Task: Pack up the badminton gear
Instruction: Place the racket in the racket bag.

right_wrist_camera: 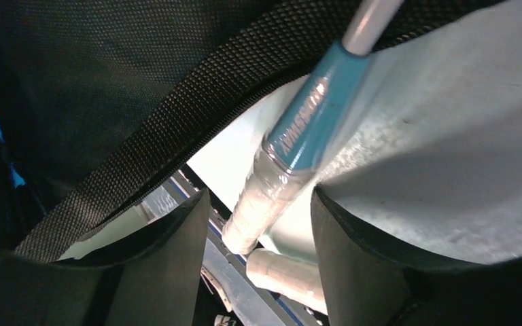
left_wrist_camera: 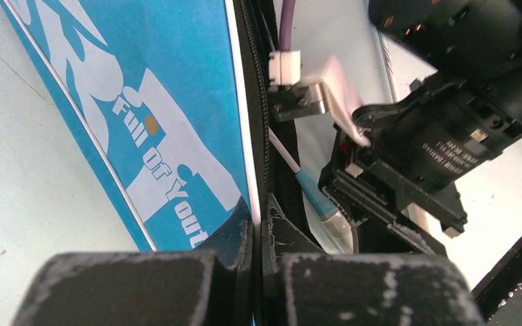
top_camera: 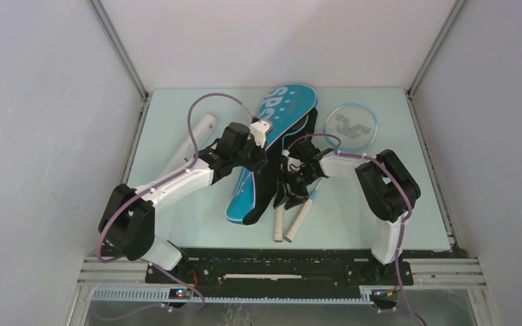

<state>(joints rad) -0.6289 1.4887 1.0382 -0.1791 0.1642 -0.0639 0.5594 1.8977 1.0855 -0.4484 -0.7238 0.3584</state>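
Top external view: your blue racket bag (top_camera: 287, 109) lies lengthwise in the middle of the table (top_camera: 394, 204). Two white handles show beside its near end, a racket head (top_camera: 351, 126) lies bare to the bag's right, and the white tube (top_camera: 192, 144) is well apart on the left.
Left gripper (left_wrist_camera: 258, 248): pinched tight on the bag's zip edge (left_wrist_camera: 264, 136), with blue flap and black trim between the pads, so the side is held up.
Right gripper (right_wrist_camera: 258, 197): jaws spread and straddling the wrapped racket handle (right_wrist_camera: 255, 214) just below its teal cone. Neither finger clearly touches it, so it holds nothing.
Second handle (right_wrist_camera: 285, 275): just beside the first, close to your right finger.
Grip risk: closing off-centre could trap both handles, or land on the taper so the racket slips out.
Bag risk: the black mesh lip hangs close over the shaft. Pushing this racket further in may snag the zip and drag the flap out of your left pinch, closing the mouth.
Arm risk: your two wrists sit very near each other, so a wide swing could knock them together.
Shuttlecocks: none can be made out.
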